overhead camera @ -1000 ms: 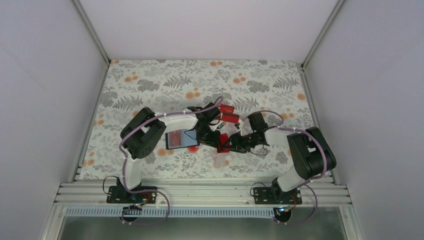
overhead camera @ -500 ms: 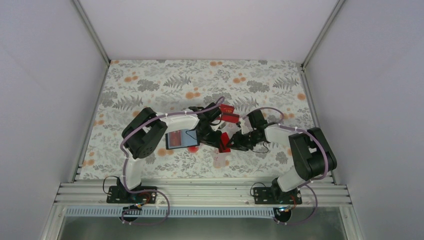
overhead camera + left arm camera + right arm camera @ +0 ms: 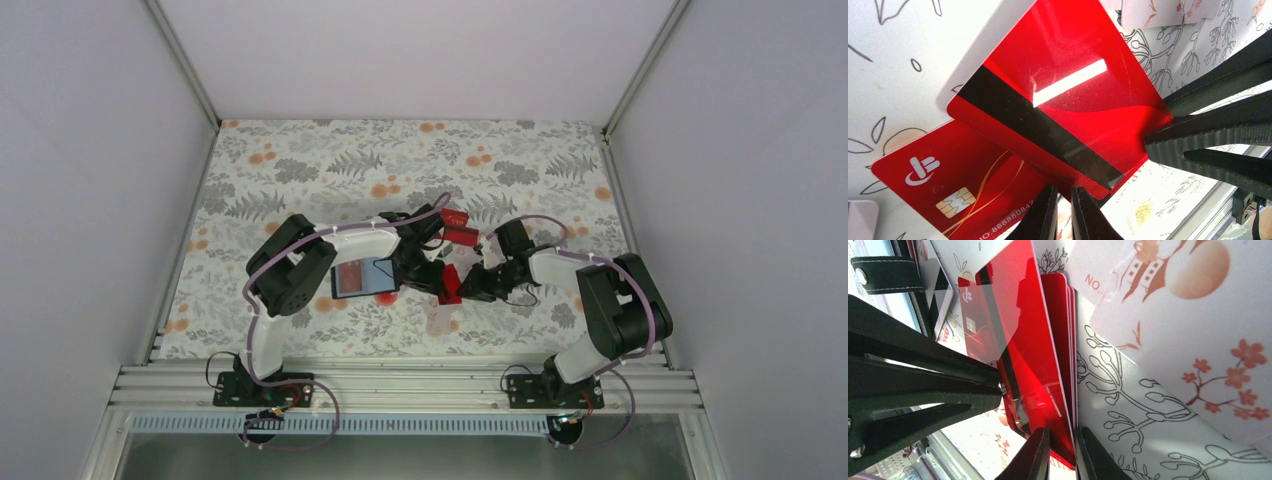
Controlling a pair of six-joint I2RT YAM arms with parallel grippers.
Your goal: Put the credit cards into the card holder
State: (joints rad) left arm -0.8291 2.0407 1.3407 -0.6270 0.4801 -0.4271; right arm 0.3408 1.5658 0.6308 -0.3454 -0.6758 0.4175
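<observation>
Standing on edge near the table's middle, the striped card [image 3: 449, 283] is pinched from two sides, lifted off the floral table [image 3: 400, 160]. We see its black stripe and glossy red face fill the left wrist view.

At its 6 o'clock edge in that view, the left gripper [image 3: 1064, 194] has its fingers together on the card's lower corner, with only the card's thickness between them. At 3 o'clock the right gripper [image 3: 1150, 145] bites the card's short edge, jaws closed on it. The right wrist view agrees: the red edge runs down between that gripper's own two fingers, and the left gripper's jaws meet on the card from 9 o'clock.

Under the striped card, toward 8 o'clock in the left wrist view, a chip card [image 3: 948, 195] lies flat and face up, partly covered, with a white logo and white digits.

From above, the holder [image 3: 362, 277] lies open at 9 o'clock of the striped card, near it but apart, its grey-blue face up, beside the left arm. More red cards [image 3: 458, 235] lie at 12 o'clock, overlapping one another.

A pale card [image 3: 1158, 305] printed with orange flowers lies flat at 1 o'clock in the right wrist view.
</observation>
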